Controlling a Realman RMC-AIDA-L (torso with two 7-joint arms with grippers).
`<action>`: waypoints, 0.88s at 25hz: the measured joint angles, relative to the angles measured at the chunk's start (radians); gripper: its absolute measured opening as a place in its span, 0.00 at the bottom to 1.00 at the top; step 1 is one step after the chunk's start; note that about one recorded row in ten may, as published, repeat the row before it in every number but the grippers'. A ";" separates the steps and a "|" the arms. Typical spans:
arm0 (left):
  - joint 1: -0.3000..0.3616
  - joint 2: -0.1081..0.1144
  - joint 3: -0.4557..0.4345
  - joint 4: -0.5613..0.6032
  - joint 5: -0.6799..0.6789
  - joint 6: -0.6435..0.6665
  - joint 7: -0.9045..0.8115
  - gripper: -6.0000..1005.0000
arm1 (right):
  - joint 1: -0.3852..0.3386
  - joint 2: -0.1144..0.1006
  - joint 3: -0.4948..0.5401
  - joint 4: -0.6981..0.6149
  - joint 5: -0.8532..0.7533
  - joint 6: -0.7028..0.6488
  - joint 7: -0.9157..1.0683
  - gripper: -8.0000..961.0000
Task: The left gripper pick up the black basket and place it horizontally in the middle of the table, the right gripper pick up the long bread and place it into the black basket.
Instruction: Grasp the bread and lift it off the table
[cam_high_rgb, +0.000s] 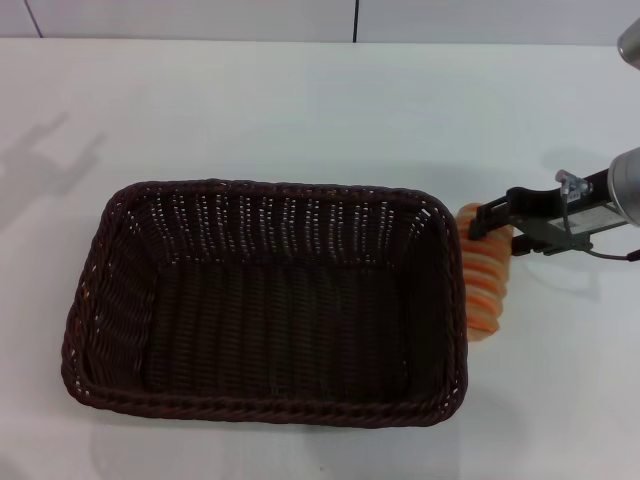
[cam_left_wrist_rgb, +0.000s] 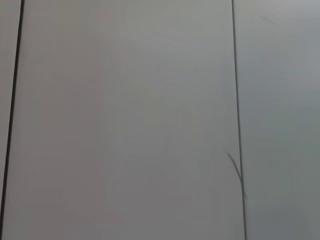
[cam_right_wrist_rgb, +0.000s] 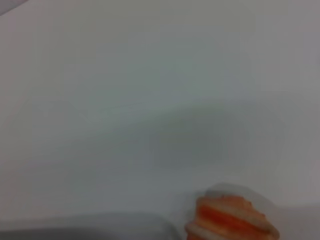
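Note:
The black basket (cam_high_rgb: 270, 188) lies lengthwise across the middle of the white table (cam_high_rgb: 300, 110), open side up and empty. The long bread (cam_high_rgb: 485, 272), tan with orange stripes, is just outside the basket's right end, close to its rim. My right gripper (cam_high_rgb: 490, 222) reaches in from the right and is shut on the far end of the bread. The bread's end also shows in the right wrist view (cam_right_wrist_rgb: 231, 220), with white table beyond it. My left gripper is out of view; the left wrist view shows only grey wall panels.
A wall with dark seams (cam_high_rgb: 356, 20) runs along the table's far edge. White tabletop lies on all sides of the basket.

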 joint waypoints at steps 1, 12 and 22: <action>0.002 -0.001 -0.001 0.000 0.000 -0.003 0.000 0.63 | 0.005 -0.001 0.000 -0.005 0.004 -0.002 -0.003 0.49; 0.011 -0.002 -0.002 0.000 -0.021 -0.018 -0.001 0.63 | 0.007 0.000 0.001 -0.004 0.005 -0.002 -0.017 0.47; 0.017 -0.002 -0.001 0.001 -0.025 -0.020 0.000 0.63 | 0.002 0.001 0.003 0.012 0.015 -0.004 -0.018 0.43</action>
